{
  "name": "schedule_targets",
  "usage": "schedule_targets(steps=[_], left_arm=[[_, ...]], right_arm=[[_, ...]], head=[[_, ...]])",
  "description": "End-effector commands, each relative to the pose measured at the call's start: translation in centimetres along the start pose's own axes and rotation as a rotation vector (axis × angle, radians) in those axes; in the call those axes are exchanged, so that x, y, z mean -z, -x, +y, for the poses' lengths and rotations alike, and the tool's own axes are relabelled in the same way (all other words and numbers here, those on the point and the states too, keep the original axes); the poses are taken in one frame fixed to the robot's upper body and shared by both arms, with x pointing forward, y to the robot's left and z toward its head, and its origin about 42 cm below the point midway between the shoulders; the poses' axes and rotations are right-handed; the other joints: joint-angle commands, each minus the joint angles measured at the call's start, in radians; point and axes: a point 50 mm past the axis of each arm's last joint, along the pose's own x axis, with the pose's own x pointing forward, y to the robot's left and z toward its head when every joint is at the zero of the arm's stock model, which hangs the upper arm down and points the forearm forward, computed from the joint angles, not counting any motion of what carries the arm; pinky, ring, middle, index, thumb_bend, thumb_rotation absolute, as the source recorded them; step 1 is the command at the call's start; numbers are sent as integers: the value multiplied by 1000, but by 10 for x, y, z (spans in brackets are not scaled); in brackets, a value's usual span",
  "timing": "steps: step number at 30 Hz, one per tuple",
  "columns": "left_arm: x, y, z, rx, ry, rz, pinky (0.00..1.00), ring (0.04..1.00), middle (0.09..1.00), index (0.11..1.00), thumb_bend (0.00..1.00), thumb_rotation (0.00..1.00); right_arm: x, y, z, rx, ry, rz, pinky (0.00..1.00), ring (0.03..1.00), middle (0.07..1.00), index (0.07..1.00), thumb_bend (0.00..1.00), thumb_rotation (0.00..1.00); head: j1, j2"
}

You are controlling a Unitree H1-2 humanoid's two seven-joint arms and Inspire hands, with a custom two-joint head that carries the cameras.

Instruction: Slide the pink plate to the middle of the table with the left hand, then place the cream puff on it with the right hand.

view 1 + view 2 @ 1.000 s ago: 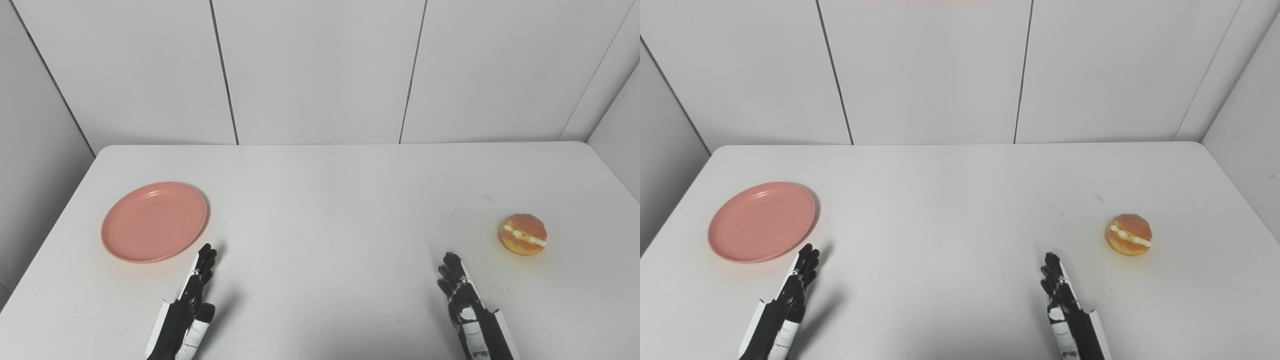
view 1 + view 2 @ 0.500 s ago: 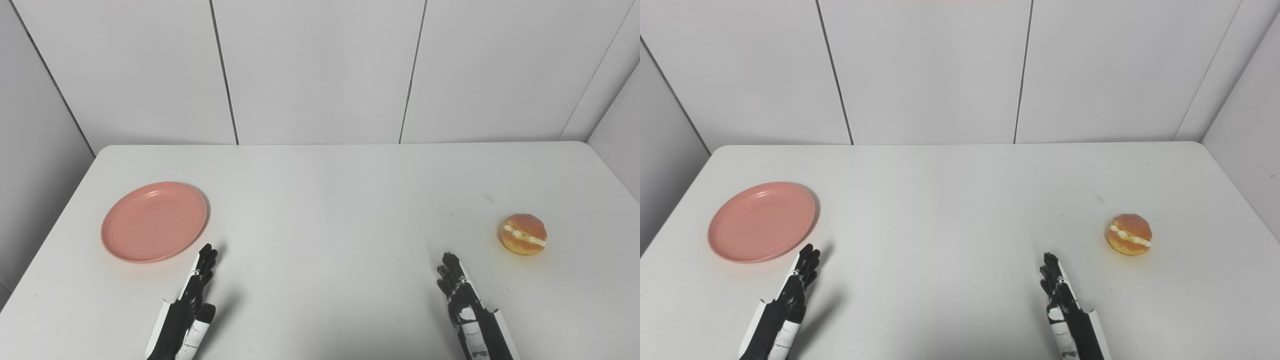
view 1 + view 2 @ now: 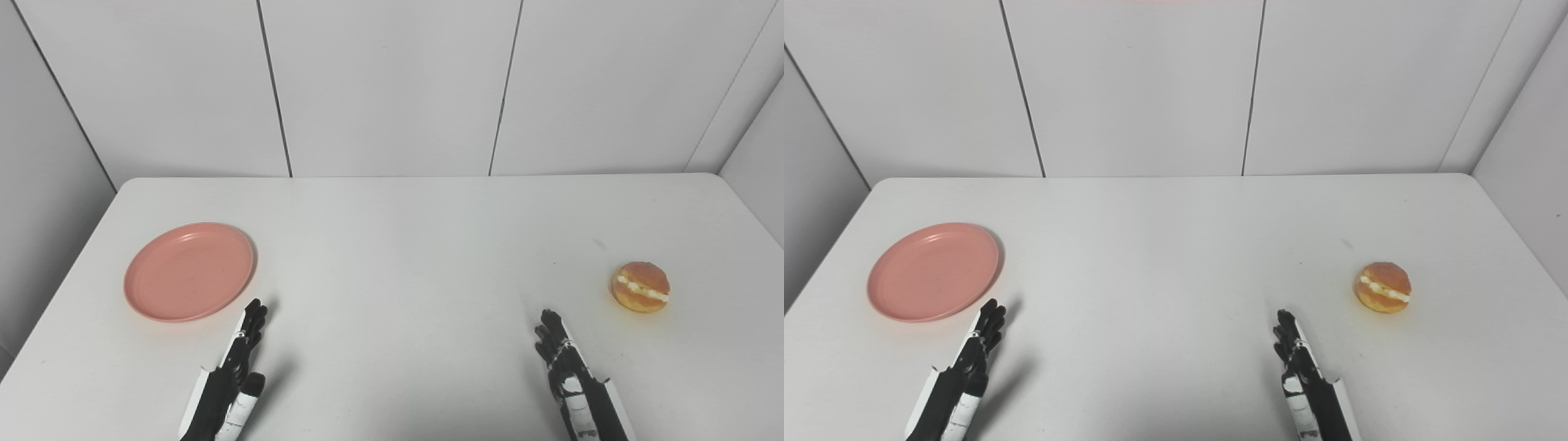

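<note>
A round pink plate (image 3: 188, 271) lies flat and empty on the left part of the white table (image 3: 404, 245). A golden cream puff (image 3: 640, 287) with a white cream seam sits near the right edge. My left hand (image 3: 229, 373) is open with fingers straight, its fingertips just right of and below the plate's near rim, not touching it. My right hand (image 3: 566, 370) is open and empty, well to the left of and nearer than the cream puff. The same scene shows in the right eye view, with the plate (image 3: 933, 271) and the cream puff (image 3: 1383, 287).
White wall panels (image 3: 392, 86) stand close behind the table's far edge. The table's left and right edges run near the plate and the cream puff.
</note>
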Motion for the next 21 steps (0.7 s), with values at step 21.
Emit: schedule_targets(steps=[21], left_arm=[[17, 11, -72, 56, -6, 52, 982, 971, 983, 1000, 930, 1000]], right_arm=[[29, 19, -51, -18, 10, 24, 1000, 1000, 1000, 1000, 921, 998]], head=[[311, -186]])
